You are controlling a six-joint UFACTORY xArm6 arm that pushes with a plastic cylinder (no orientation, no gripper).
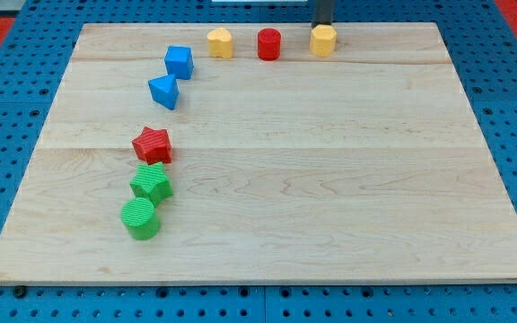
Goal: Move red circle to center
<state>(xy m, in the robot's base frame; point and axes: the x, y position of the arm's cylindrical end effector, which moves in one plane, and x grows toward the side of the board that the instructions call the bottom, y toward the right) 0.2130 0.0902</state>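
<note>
The red circle [269,44] stands near the board's top edge, between a yellow block [220,42] on its left and a yellow hexagon [323,40] on its right. My rod comes down at the view's top just behind the yellow hexagon. My tip [322,26] is at the hexagon's far side, right of the red circle and apart from it. The very end is partly hidden by the hexagon.
A blue cube [179,62] and a blue triangle block [163,91] lie at the upper left. A red star [152,144], a green star [152,184] and a green circle [140,219] form a column at the left. The wooden board [330,197] rests on a blue pegboard.
</note>
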